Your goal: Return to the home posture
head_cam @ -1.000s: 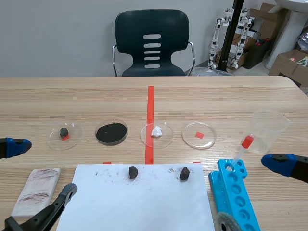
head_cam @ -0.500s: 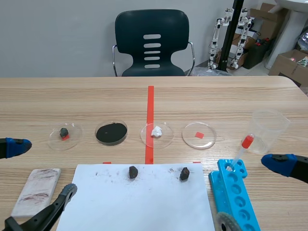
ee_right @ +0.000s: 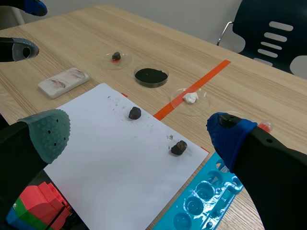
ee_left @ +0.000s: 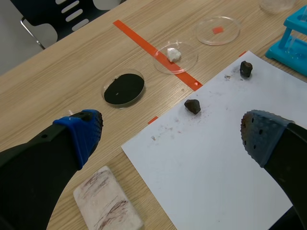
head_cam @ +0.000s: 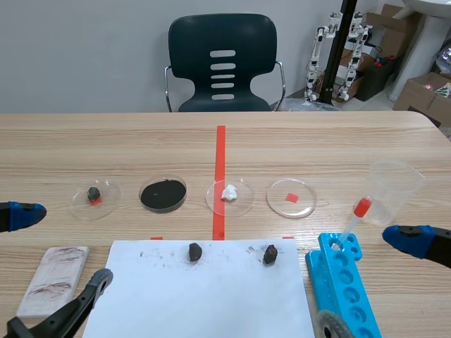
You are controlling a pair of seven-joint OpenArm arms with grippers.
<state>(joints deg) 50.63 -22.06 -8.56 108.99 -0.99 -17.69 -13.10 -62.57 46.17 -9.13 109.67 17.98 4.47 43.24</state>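
Well above the near part of the tabletop (head_cam: pixel 296 144), one on each side, hang the two arms. The left pincer (ee_left: pixel 172 136) is spread wide and has nothing in it. Under it lies the white paper (ee_left: pixel 225 163), and the white block (ee_left: pixel 108 206) with brown marks lies just beside the paper. The right pincer (ee_right: pixel 139 135) is spread wide too, and it also has nothing in it. It hangs over the other side of the paper, with the blue rack (ee_right: pixel 204 201) near one finger.

Nothing on the tabletop is touched by either arm. The two dark lumps (head_cam: pixel 195 251) rest on the paper. The four little dishes (head_cam: pixel 230 196) stand in a row farther away. The dropper (head_cam: pixel 356 217) leans in the rack, and the clear cup (head_cam: pixel 394 189) stands just behind it.

I think the job is nearly done, or done. Both arms are well above the table, out to the sides, and away from the things in the middle. Both are free of any load, so there is nothing left to put down. What may be left is only a small last move into the rest pose. The pictures do not show just where that pose is, so I cannot say for sure.
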